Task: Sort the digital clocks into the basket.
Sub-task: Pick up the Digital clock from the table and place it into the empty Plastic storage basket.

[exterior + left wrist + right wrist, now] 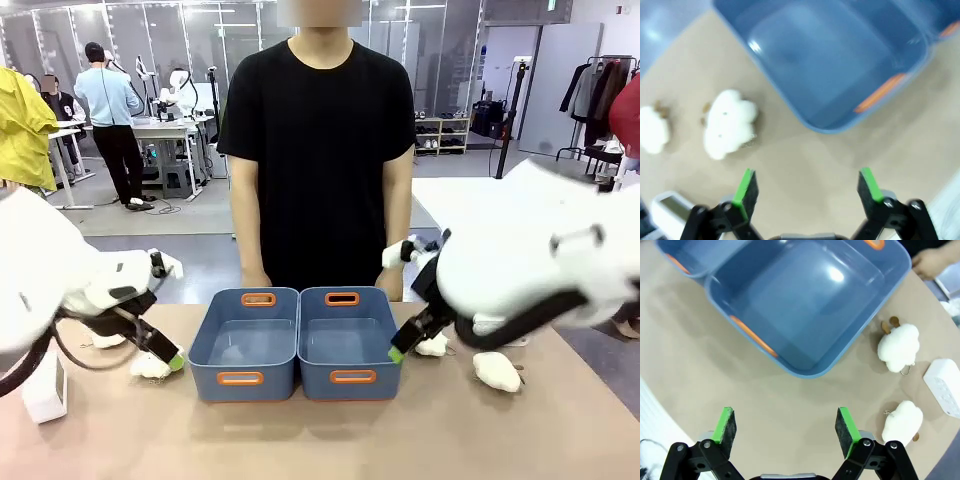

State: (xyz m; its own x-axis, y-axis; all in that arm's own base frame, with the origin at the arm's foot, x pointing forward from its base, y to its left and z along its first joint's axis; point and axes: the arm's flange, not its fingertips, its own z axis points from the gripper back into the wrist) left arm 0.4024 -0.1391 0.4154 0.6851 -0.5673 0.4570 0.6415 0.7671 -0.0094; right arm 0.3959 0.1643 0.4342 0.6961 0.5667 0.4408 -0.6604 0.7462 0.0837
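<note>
Two blue baskets with orange-rimmed handle slots stand side by side mid-table, the left basket point(245, 345) and the right basket point(348, 342), both with nothing in them. One white digital clock point(45, 385) lies at the near left edge, also seen low in the left wrist view point(671, 210). Another digital clock point(944, 394) lies right of the baskets. My left gripper point(172, 360) point(807, 192) hovers open left of the baskets, over bare table. Open as well, my right gripper point(398, 352) point(785, 426) hangs by the right basket's near right corner.
White plush toys lie on both sides: two on the left point(730, 122) point(652, 130) and two on the right point(897, 347) point(902, 422). A person stands at the far edge behind the baskets, one hand point(930, 262) resting near the table edge.
</note>
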